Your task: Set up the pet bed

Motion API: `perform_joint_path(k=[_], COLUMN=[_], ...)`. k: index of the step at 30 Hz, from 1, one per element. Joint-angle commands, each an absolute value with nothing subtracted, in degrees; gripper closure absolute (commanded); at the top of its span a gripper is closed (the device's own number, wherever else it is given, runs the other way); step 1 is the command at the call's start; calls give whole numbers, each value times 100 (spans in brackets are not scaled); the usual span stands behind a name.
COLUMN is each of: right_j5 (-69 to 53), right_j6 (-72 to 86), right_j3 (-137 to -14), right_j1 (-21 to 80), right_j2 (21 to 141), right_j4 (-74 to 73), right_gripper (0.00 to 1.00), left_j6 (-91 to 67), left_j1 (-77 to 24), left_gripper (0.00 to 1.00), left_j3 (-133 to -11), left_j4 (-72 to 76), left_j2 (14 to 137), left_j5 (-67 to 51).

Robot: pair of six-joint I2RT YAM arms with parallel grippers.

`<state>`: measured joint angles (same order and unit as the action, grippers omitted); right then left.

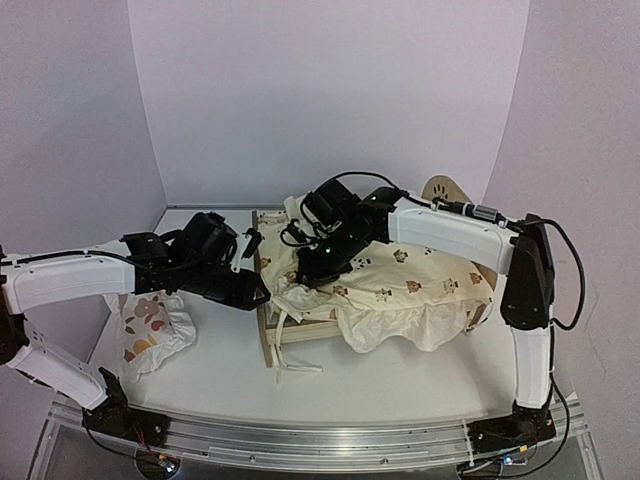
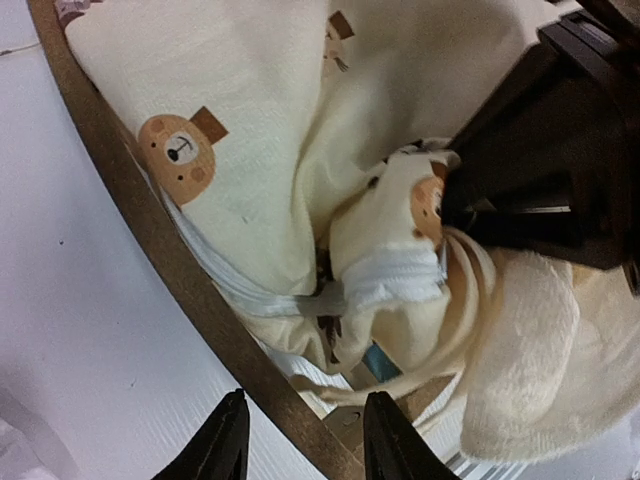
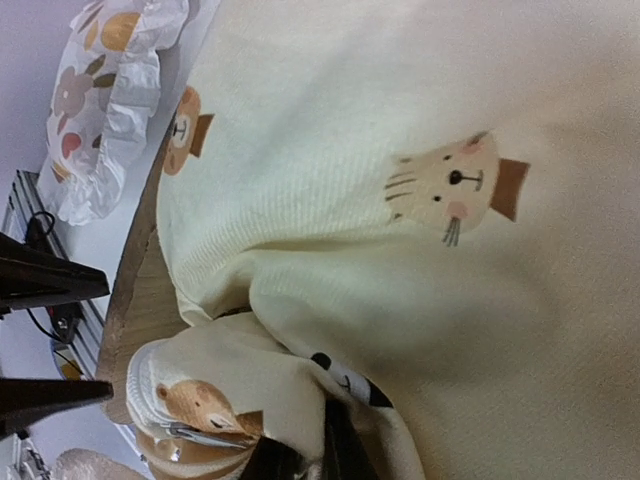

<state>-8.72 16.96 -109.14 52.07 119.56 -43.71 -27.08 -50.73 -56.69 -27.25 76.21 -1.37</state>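
Note:
The pet bed has a light-wood frame; its arched headboard (image 1: 447, 190) rises at the back right and its low footboard (image 1: 268, 340) faces front left. A cream animal-print cushion (image 1: 400, 285) lies crumpled over the bed, spilling over the near side. My left gripper (image 1: 255, 290) is open, its fingers either side of the footboard's curved wooden rim (image 2: 170, 260) without pressing on it. My right gripper (image 1: 312, 268) is shut on a bunched fold of the cushion (image 3: 420, 200) near the footboard end. In the left wrist view, ties (image 2: 470, 330) hang from the cushion (image 2: 260, 110).
A small white pillow (image 1: 150, 330) with orange-brown prints lies on the table left of the bed, under my left arm. White walls close in the back and both sides. A metal rail (image 1: 320, 440) runs along the near edge.

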Motion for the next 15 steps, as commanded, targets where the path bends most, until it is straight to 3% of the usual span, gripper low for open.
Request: perform_joint_path(k=[1,4,9,15], right_j5=[-140,-343,-774,-571], right_j6=[1179,1095,1002,981], right_j3=[-11146,-11083,-10853,-10462], right_j1=[5381,5431,5496,5507], right_j2=[12107,12038,11775,11291], right_j4=[-4412,-4411,-4412,-4412], right_gripper=[85,80,63,45], left_j6=[-2759,-2738,-2640,-2396], left_j1=[-5115,-5115,-5120,-5104], left_gripper=[66,74,97,100], left_j3=[-5870,-5867,-5956,-6203], left_j4=[-2778,-2689,-2594,-2483], left_j2=[7877,7976,8281,8632], left_j5=[237,381,748,1384])
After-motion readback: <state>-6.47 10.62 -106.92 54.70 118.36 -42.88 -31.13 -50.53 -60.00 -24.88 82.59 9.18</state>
